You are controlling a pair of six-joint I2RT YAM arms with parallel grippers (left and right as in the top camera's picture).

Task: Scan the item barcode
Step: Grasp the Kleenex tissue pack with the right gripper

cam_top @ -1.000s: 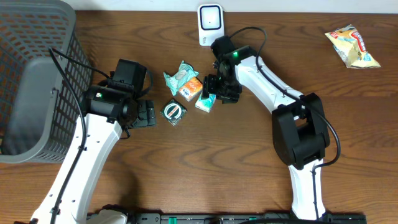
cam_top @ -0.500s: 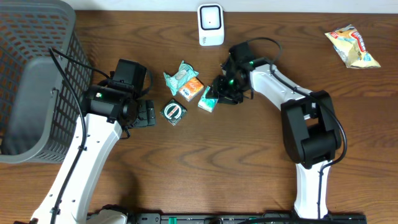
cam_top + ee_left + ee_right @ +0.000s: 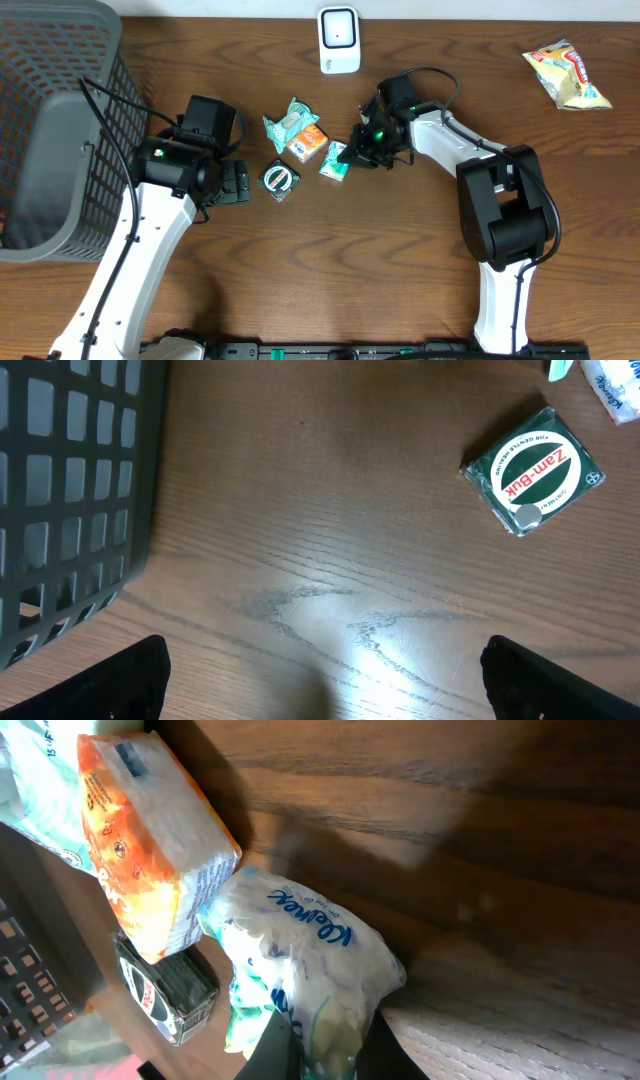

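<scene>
Right jaws clench one end of the tissue pack (image 3: pixel 335 160) — it sits just beside the orange pack (image 3: pixel 307 142), well apart from the scanner (image 3: pixel 338 38). Left jaws gape wide over the surface (image 3: pixel 330 540) — near the green tin (image 3: pixel 530 470).

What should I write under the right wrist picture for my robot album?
Right gripper pinches a Kleenex tissue pack beside an orange pack on the wooden table.

Crumpled white-and-teal Kleenex pack (image 3: pixel 334 160), mid-table, white scanner (image 3: pixel 339 38) at far edge
</scene>
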